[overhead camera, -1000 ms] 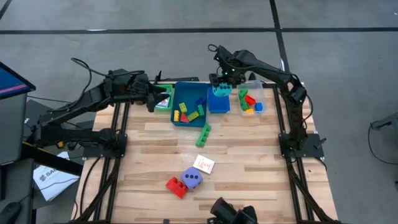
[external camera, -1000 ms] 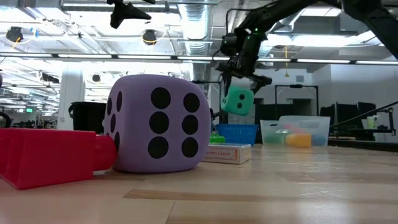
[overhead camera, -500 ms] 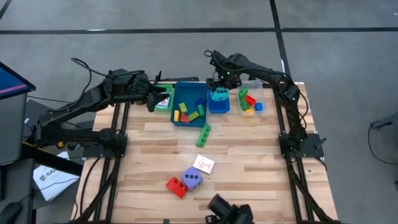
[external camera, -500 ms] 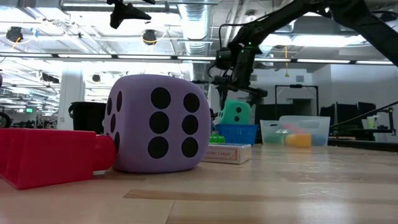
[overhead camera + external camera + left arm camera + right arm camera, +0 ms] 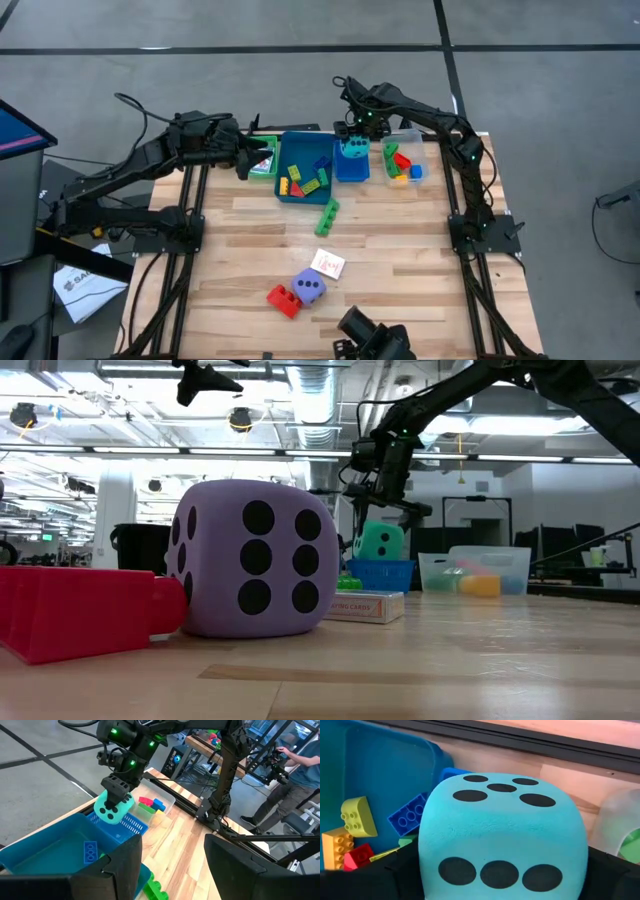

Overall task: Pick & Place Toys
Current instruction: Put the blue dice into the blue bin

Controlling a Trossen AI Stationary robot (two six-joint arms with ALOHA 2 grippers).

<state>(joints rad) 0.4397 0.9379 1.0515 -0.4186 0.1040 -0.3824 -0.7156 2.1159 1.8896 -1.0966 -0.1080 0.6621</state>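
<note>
I have the teal dice cube (image 5: 352, 148) low over the small blue basket (image 5: 351, 168), clamped in my right gripper (image 5: 352, 140), so the placing step is in hand, and next I judge I should spread the fingers to drop it in.

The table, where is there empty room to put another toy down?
The wooden table is bare on its whole right side, below the clear tray, and on its left side, left of the green brick. The back edge is crowded with trays. The purple dice, red brick and card crowd the front middle.
</note>
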